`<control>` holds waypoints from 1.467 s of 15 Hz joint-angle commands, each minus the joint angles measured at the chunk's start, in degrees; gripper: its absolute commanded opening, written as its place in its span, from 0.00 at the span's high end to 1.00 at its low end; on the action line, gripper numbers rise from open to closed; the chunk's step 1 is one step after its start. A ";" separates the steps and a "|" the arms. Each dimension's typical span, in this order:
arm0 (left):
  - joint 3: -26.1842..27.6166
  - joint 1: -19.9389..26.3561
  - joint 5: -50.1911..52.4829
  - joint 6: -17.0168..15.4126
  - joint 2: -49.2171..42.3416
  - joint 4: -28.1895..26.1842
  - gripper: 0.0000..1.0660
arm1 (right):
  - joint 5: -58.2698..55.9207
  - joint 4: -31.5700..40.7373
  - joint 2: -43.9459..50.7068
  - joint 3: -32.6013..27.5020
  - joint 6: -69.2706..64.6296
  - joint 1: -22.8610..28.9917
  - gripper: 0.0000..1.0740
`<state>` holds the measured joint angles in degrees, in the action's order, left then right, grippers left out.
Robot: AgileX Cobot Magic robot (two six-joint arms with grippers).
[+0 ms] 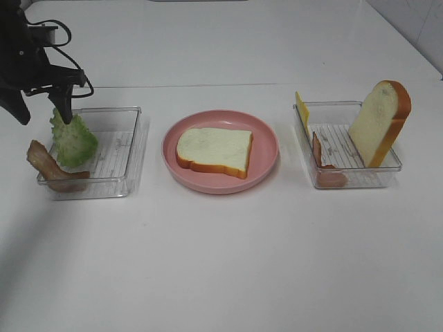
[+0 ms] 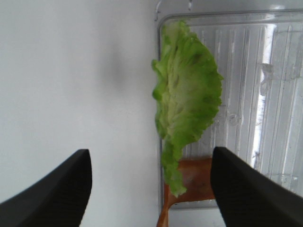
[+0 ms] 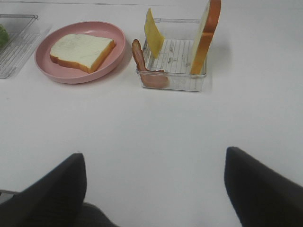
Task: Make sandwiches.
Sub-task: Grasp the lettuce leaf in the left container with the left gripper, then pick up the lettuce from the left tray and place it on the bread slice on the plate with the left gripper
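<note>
No sandwich shows in any view. One white bread slice [image 1: 214,151] [image 3: 81,51] with an orange-brown crust lies flat on the pink plate [image 1: 266,138] [image 3: 116,35]. A green lettuce leaf [image 1: 73,138] [image 2: 187,97] leans on the left clear tray's [image 1: 118,155] [image 2: 279,94] outer wall, beside a bacon strip [image 1: 48,166] [image 2: 194,179]. My left gripper [image 1: 43,114] [image 2: 151,189] hovers over the leaf, open, with a finger on each side and not touching it. My right gripper [image 3: 156,198] is open over bare table, well short of the right tray [image 3: 173,71].
The right clear tray [image 1: 360,181] holds an upright bread slice [image 1: 379,123] [image 3: 206,35], a yellow cheese slice [image 1: 302,107] [image 3: 152,32] and a bacon strip [image 1: 322,162] [image 3: 142,61]. The white table stretches wide in front of the trays.
</note>
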<state>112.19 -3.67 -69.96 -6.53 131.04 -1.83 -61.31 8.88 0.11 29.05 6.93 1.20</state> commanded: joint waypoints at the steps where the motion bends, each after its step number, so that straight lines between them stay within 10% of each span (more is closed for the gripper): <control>1: -0.46 -0.34 0.23 -0.46 1.55 -1.60 0.47 | 0.46 0.23 0.86 -0.23 0.29 -0.40 0.29; 11: -0.46 -0.34 0.40 0.06 1.95 -0.63 1.00 | 0.46 0.23 0.86 -0.23 0.29 -0.40 0.29; 22: 5.61 -0.57 1.32 3.67 -4.41 -4.98 1.00 | 0.46 0.23 0.86 -0.23 0.29 -0.40 0.29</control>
<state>118.09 -3.78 -68.70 -2.75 127.02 -7.33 -61.31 8.88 0.11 29.05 6.93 1.20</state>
